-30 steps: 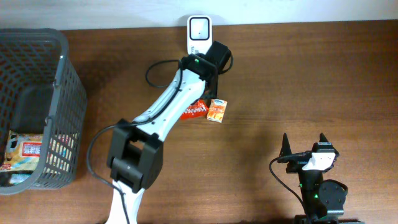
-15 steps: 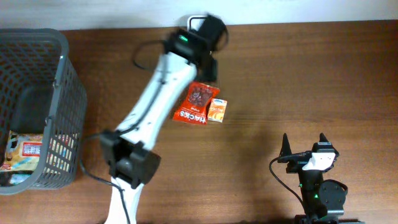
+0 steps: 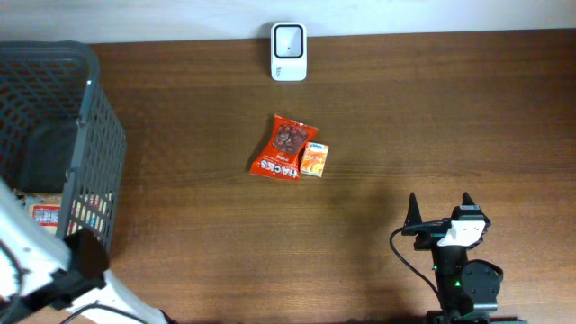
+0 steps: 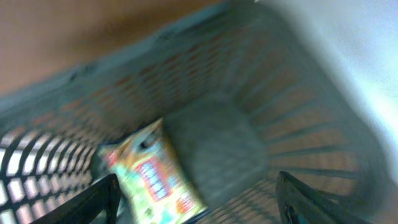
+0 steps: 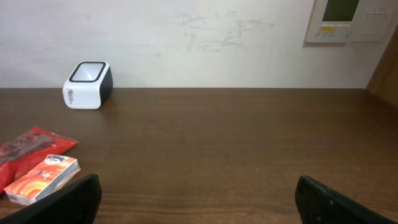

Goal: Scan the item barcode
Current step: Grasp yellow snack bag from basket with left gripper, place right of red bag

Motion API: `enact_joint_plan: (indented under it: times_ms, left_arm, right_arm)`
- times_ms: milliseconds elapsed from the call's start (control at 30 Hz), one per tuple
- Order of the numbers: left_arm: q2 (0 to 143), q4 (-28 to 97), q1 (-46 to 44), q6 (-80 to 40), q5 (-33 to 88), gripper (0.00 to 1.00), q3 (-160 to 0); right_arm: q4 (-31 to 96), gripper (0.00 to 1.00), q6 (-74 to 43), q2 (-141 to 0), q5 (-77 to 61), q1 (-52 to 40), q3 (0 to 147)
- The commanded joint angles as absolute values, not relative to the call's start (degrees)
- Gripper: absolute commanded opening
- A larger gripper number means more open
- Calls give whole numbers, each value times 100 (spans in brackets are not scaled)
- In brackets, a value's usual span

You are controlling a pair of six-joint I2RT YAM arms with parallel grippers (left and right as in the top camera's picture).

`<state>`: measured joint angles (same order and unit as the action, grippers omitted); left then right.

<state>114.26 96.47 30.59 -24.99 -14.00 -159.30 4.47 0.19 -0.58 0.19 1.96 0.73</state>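
Left hand [image 4: 198,179]: fingers spread wide, empty, poised over basket [image 4: 292,87].
Item: snack packet [image 4: 155,174], lying inside basket.
Advice: descend squarely, pinch one edge, turn barcode towards scanner [image 3: 289,39].
Right hand [image 3: 439,200]: wide, empty, idle.

Left arm [image 3: 85,255]: white link shells, black joint housing. Right arm [image 3: 463,279]: black body, white cover plate, green indicator light, black cable [image 3: 394,241], tapered black end effector fingers [image 3: 414,214].

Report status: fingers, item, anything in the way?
Left fingers open, empty, above basket. Right fingers open, empty. Below left fingers, snack packet lies in basket, nothing covering it. Red packet and orange box on table, in front of scanner.
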Motion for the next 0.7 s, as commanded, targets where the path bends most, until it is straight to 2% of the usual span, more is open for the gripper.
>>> enact_joint_plan:
  times_ms: [0,167,333,500,667]
  left_arm:
    - [11528,9653,3594,-2425,-768,77,-14619]
    - [11528,8912,3680,-2602,-458,78,-12516]
    - [11528,7498,3411,-2604,-416,79,-10473]
    - [11528,6383,3448,-2633,-591,78,-9258]
    - [11533,6300,3592,-2886,-1686,76,-8934]
  right_arm:
    - [471,98,-1,-21,56,228,32]
    - [471,98,-1,-21,54,228,32]
    - [471,98,-1,-21,56,228,32]
    - [471,98,-1,-21,54,228,32]
    - [471,99,-1,-21,54,228,32]
